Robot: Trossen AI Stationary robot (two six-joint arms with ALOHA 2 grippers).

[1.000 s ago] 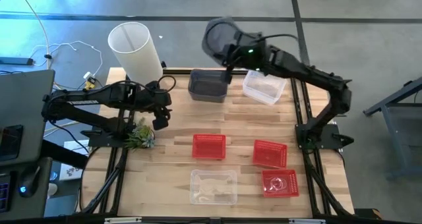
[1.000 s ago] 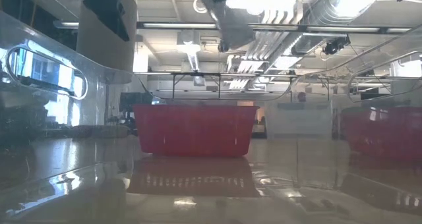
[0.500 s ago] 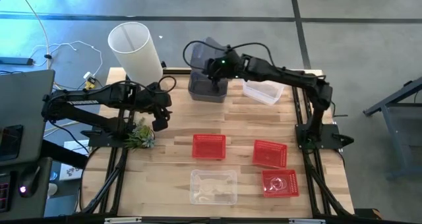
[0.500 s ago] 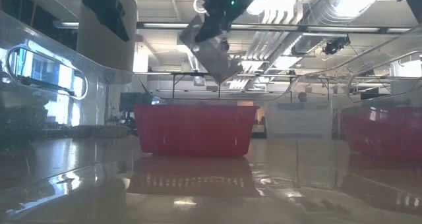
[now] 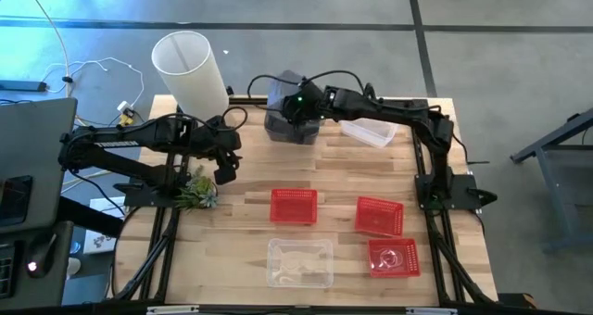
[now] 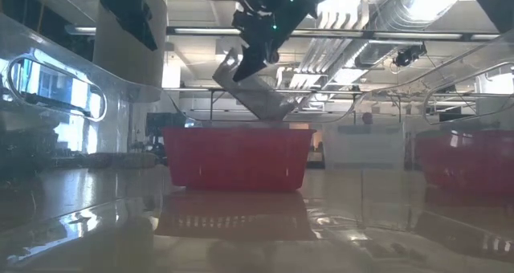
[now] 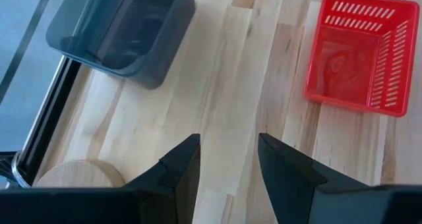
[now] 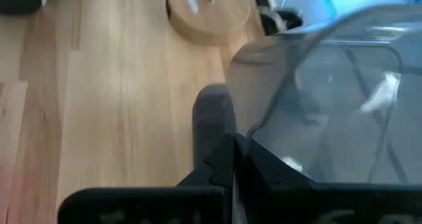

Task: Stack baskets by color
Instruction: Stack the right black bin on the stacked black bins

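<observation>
Holding a small dark grey rectangular plastic basket [image 6: 255, 87] by its rim, the right pincer [image 5: 298, 108] has its fingers pressed together on the wall; the basket hangs tilted over another dark grey basket [image 5: 291, 128] at the table's [image 5: 241, 213] far edge. From above the held one mostly merges with the one under it, so contact between them can't be told. In the low view the red mesh-walled basket [image 6: 235, 156] blocks the lower corner of the held basket, and a big clear wall close to the lens blurs that picture's left side. Right wrist view: the grey wall close up on the right, pincer tip showing beside it. Clear translucent basket [image 5: 369, 128] sits just beside the grey pair, partly under the right arm. Near side: centre red basket [image 5: 294, 206], second red mesh basket [image 5: 379, 215], third red one [image 5: 393, 257] with something pale and unclear inside, and a clear basket [image 5: 299, 262] near the front edge. Left pincer [image 5: 226, 166] hovers over bare wood with fingers apart, nothing between them, next to the small green plant [image 5: 195, 191]. Tall white cylindrical lamp [image 5: 190, 71] stands at the far left corner on a round wooden base [image 8: 208, 12], beyond the left arm in the overhead view.
</observation>
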